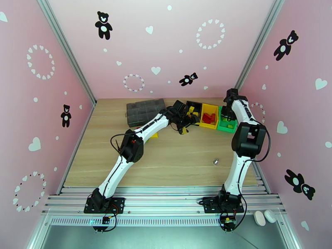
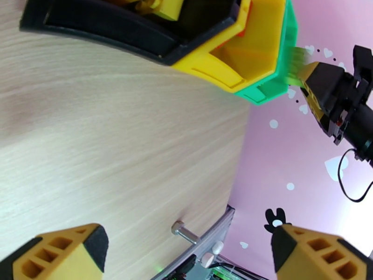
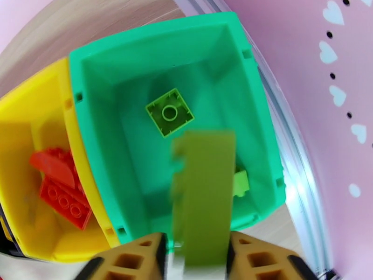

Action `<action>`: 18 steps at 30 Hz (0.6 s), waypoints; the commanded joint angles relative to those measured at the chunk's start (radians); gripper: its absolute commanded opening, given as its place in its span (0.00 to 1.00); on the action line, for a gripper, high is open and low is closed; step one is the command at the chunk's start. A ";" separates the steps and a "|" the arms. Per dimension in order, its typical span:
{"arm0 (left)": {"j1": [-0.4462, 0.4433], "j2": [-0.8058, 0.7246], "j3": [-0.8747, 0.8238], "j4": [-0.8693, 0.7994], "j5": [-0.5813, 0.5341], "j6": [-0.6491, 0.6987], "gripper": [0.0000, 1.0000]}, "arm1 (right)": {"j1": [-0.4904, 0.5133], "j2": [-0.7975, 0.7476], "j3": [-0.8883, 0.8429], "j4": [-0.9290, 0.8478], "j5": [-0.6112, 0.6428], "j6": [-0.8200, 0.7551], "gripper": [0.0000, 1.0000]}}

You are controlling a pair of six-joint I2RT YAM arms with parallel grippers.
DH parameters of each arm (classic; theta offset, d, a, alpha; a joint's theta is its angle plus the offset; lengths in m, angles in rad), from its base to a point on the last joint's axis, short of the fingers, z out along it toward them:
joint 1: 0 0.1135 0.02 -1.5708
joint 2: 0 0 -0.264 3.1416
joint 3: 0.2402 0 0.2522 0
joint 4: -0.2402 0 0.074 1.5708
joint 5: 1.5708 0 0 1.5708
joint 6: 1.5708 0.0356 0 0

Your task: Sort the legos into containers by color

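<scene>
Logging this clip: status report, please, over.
Left gripper open, empty, by black bin. Right gripper over green bin, long lime brick between its fingers, blurred. Nothing blocks the drop.

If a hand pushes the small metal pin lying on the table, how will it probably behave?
The metal pin looks round and smooth, so it would likely roll on the wooden table. Its wider head may make it curve. It seems hard, not fragile.

Three joined bins stood along the table's (image 1: 174, 154) far edge: one black open-top plastic bin (image 1: 194, 103), one yellow bin (image 3: 28, 117), one green bin (image 3: 140, 75). Three lime green studded plastic bricks (image 3: 169, 111) showed, at least two red studded bricks (image 3: 63, 197), and one dark grey compartment box (image 1: 145, 111).
</scene>
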 commanded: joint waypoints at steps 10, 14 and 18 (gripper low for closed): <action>0.028 -0.290 -0.256 -0.093 -0.320 0.123 0.98 | 0.067 -0.157 -0.119 0.025 -0.086 -0.030 0.64; 0.030 -0.422 -0.438 -0.100 -0.452 0.128 0.98 | 0.143 -0.239 -0.196 0.047 -0.107 -0.022 0.64; 0.045 -0.569 -0.657 -0.069 -0.550 0.089 0.98 | 0.239 -0.309 -0.274 0.077 -0.142 -0.018 0.64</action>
